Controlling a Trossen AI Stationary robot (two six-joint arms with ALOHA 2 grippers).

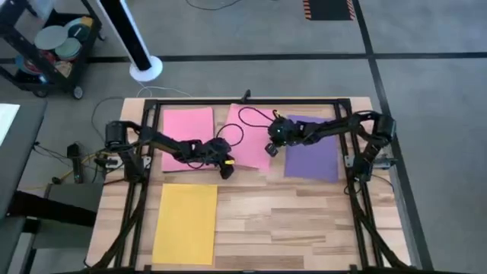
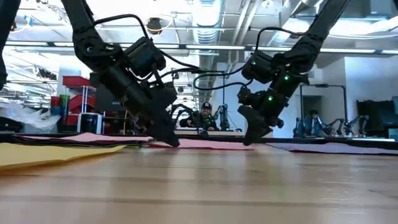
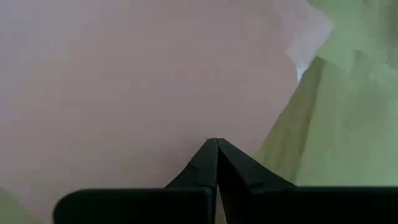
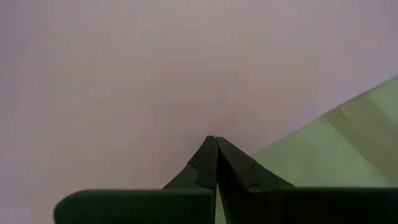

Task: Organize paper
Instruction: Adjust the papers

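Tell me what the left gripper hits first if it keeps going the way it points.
Probably the middle pink sheet. The left gripper, fingers shut, points down at that sheet near its edge by the bare table. The tips look at or almost on the paper; contact is unclear.

I see four sheets flat on the desk: a pink sheet [image 1: 188,137] at the far left, a second pink sheet [image 1: 252,135] skewed beside it, a purple sheet [image 1: 312,152] to its right, and a yellow sheet [image 1: 186,222] lying nearer, just below the far-left pink one.
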